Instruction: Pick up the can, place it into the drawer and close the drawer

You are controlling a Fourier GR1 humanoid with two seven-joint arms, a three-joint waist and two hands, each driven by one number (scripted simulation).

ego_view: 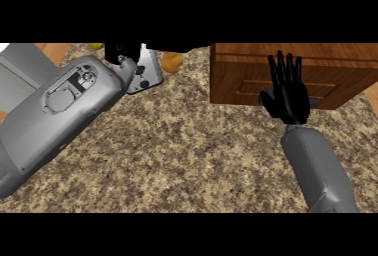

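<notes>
Light falls evenly and fairly bright from above across the speckled counter point(184, 150), laying a pale sheen along the top of the left forearm point(59, 115) and a glint on the can point(148, 74) — while the drawer front point(240, 87) sits in duller shade and the black right hand point(289, 97) reads almost as a silhouette.

My left hand point(122, 51) is sitting at the far left of the counter point(184, 150), open beside the can point(146, 74), which is tilting just beside my forearm. A small rounded item point(174, 61) is lying just behind the can, to its right. The drawer point(244, 90) is standing at the far right, well apart from the can, and my right hand point(289, 97) is hovering before its front
</notes>
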